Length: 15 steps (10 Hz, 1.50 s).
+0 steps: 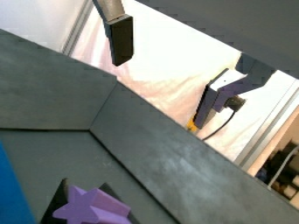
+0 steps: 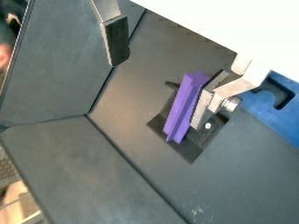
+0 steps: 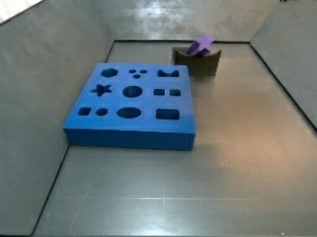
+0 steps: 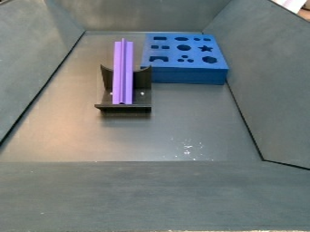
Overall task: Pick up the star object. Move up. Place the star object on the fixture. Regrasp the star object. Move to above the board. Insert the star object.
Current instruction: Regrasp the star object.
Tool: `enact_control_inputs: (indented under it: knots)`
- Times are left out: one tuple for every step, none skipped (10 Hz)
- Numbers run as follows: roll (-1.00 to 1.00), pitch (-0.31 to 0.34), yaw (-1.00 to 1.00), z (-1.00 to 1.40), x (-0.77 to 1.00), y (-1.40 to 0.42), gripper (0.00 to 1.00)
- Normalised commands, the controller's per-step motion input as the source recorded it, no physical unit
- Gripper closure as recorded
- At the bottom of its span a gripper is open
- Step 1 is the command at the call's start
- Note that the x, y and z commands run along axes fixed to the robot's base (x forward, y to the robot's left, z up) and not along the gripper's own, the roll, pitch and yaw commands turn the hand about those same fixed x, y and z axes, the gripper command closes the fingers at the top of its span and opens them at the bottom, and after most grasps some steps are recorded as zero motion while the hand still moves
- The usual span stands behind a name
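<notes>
The purple star object [image 4: 123, 72] lies lengthwise on the dark fixture [image 4: 123, 108], resting in its notch. From another side view the star object [image 3: 202, 43] pokes up from the fixture [image 3: 198, 63] near the back wall. The blue board [image 3: 130, 102] lies flat beside it, its star-shaped hole empty. My gripper [image 2: 163, 80] is open and empty, well above the floor and out of both side views. In a wrist view the star object [image 2: 187, 107] shows below, close by one finger [image 2: 211, 103]. It also shows in another wrist view [image 1: 87, 206].
Grey walls enclose the dark floor [image 4: 182, 136] on all sides. The board [image 4: 182, 56] sits close to the fixture, and a corner of it shows in a wrist view [image 2: 281, 94]. Bare floor lies in front of the board and fixture.
</notes>
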Motion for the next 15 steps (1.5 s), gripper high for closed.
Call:
enact_control_inputs:
  knots:
    - [0.24, 0.094, 0.23, 0.0, 0.1, -0.04, 0.0]
    - [0.2, 0.069, 0.23, 0.0, 0.09, -0.04, 0.0]
    - [0.18, 0.03, 0.22, -0.01, 0.09, -0.05, 0.0]
    - [0.17, 0.021, 0.2, -0.01, 0.09, -0.06, 0.0]
    - [0.24, 0.018, 0.16, -1.0, 0.04, 0.04, 0.0]
    - [0.24, 0.013, 0.14, -1.0, 0.04, 0.04, 0.0]
    - [0.21, -0.017, 0.12, -1.0, 0.05, 0.04, 0.0]
    - [0.17, -0.035, 0.1, -1.0, 0.05, 0.03, 0.0]
    - [0.12, -0.055, 0.08, -1.0, 0.06, 0.02, 0.0]
    - [0.1, -0.062, 0.07, -1.0, 0.07, 0.02, 0.0]
    - [0.08, -0.069, 0.05, -1.0, 0.08, 0.02, 0.0]
    - [0.06, -0.068, 0.03, -1.0, 0.1, 0.02, 0.0]
    - [0.06, -0.059, 0.01, -1.0, 0.11, 0.01, 0.0]
    - [0.06, -0.046, 0.01, -0.91, 0.11, 0.01, 0.0]
    - [0.07, -0.033, 0.0, -0.75, 0.1, 0.0, 0.0]
